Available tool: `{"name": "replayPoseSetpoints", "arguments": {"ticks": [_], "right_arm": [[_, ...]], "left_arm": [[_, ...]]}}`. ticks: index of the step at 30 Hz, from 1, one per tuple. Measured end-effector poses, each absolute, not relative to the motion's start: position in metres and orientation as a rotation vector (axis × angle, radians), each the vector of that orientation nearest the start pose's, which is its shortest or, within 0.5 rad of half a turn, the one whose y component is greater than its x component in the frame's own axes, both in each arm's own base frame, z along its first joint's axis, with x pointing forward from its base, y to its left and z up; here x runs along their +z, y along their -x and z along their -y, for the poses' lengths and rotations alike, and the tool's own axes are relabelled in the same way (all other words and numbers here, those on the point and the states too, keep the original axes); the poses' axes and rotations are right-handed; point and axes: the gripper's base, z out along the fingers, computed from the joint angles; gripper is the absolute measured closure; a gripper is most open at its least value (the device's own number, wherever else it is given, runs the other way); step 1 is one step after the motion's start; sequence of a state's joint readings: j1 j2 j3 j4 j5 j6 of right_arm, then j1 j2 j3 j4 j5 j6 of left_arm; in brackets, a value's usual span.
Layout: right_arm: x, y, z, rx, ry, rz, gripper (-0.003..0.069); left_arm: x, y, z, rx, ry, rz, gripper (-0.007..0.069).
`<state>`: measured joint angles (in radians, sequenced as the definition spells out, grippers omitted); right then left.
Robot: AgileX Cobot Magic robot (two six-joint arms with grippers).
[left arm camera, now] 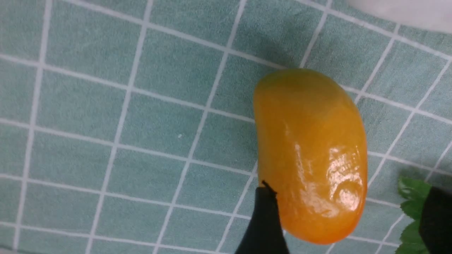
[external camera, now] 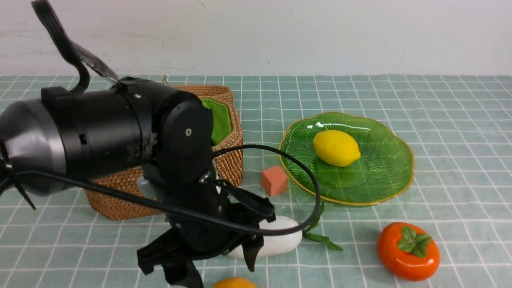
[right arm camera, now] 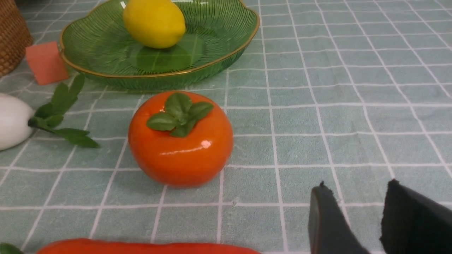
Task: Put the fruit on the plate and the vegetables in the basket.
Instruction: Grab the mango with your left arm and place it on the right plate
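The green glass plate [external camera: 384,176] holds the yellow lemon [external camera: 336,148]; both show in the right wrist view, plate [right arm camera: 219,53] and lemon [right arm camera: 154,23]. The persimmon [external camera: 408,250] [right arm camera: 180,141] sits in front of the plate. The white radish [external camera: 280,240] lies beside my left gripper [external camera: 216,268]. In the left wrist view that gripper [left arm camera: 349,201] is open, its jaws either side of one end of the mango [left arm camera: 310,155] on the cloth. My right gripper [right arm camera: 357,183] is open and empty, near the persimmon. A red-orange carrot [right arm camera: 148,247] lies at the frame edge. The basket [external camera: 228,160] stands behind the left arm.
A small orange-pink cube [external camera: 274,181] sits between basket and plate. Green leaves [left arm camera: 411,197] lie by one left finger. The left arm hides most of the basket and its inside. The table carries a green checked cloth [external camera: 440,120].
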<state>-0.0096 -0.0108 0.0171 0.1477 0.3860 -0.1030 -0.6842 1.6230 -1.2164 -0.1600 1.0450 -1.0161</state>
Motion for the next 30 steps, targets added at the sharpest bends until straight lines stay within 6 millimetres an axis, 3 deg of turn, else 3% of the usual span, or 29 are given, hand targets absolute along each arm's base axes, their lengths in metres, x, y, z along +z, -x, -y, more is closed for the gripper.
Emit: {"name": "replayPoseSetpoints", "arguments": {"ticks": [9, 17, 21, 26, 30], "right_arm": [[0.174, -0.052, -0.005, 0.069, -0.003, -1.872, 0.0417], [0.174, -0.052, -0.005, 0.069, -0.003, -1.872, 0.0417], [0.174, -0.052, -0.005, 0.069, -0.003, -1.872, 0.0417], [0.174, -0.052, -0.005, 0.069, -0.003, -1.872, 0.0417], [0.174, -0.052, -0.005, 0.069, -0.003, -1.872, 0.0417]], "left_arm": [[0.220, -0.241, 0.222, -0.297, 0.766, -3.176, 0.0001], [0.194, -0.250, 0.231, -0.286, 0.826, -3.189, -0.0008], [0.184, -0.254, 0.235, -0.301, 0.772, -3.192, 0.0018], [0.185, -0.256, 0.236, -0.314, 0.736, -3.193, 0.0125], [0.190, -0.257, 0.237, -0.321, 0.655, -3.209, 0.0128]]}}
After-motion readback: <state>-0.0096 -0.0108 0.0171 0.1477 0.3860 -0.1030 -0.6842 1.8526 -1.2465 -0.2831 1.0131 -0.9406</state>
